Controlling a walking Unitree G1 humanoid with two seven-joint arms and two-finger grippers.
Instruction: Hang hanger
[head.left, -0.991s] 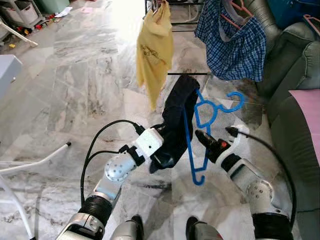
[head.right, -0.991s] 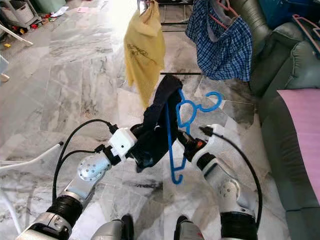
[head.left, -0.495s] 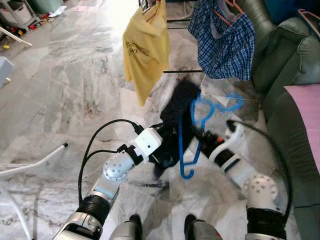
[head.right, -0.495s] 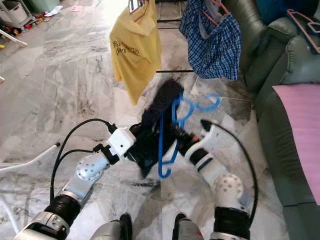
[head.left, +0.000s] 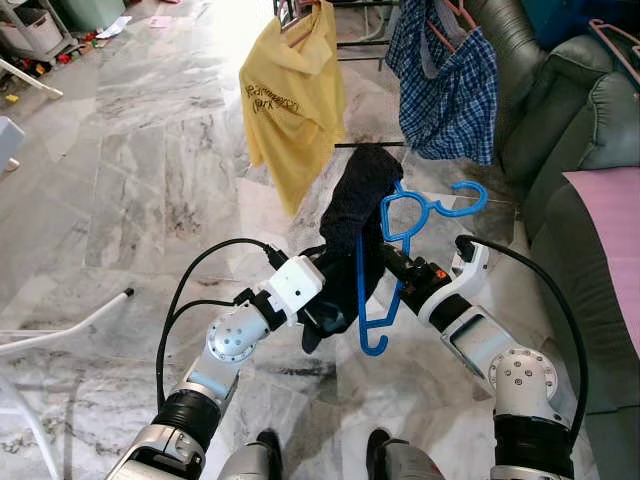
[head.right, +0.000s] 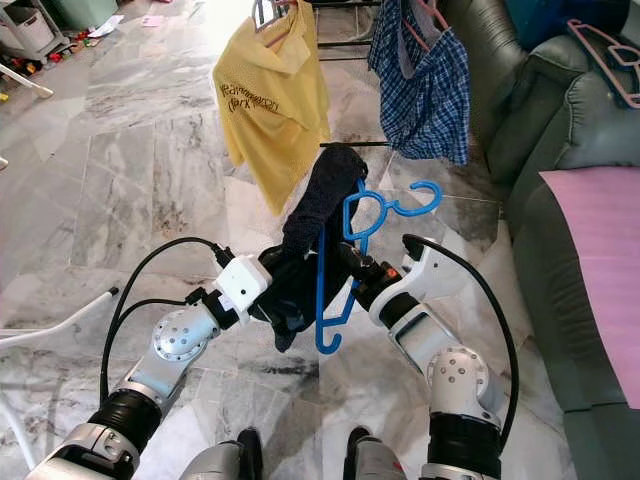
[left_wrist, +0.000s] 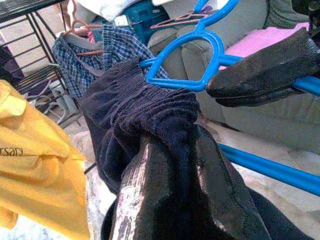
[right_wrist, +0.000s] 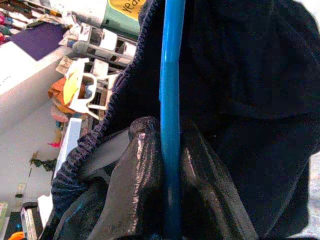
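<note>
- right gripper (right_wrist: 167, 200) clamped on blue hanger (head.left: 400, 225) bar, held mid-air below the rack
- left gripper (left_wrist: 170, 185) pinching dark garment (head.left: 355, 215) draped over the hanger

Left gripper (head.left: 322, 305) buried in dark garment (head.left: 352, 215), fingertips out of sight. Far arm of blue hanger (head.left: 400, 222) covered by same cloth. Tops of yellow shirt (head.left: 290, 95) and plaid shorts (head.left: 445, 85) cut off at far edge. Pink cushion (head.left: 612, 215) clipped at right edge.
</note>
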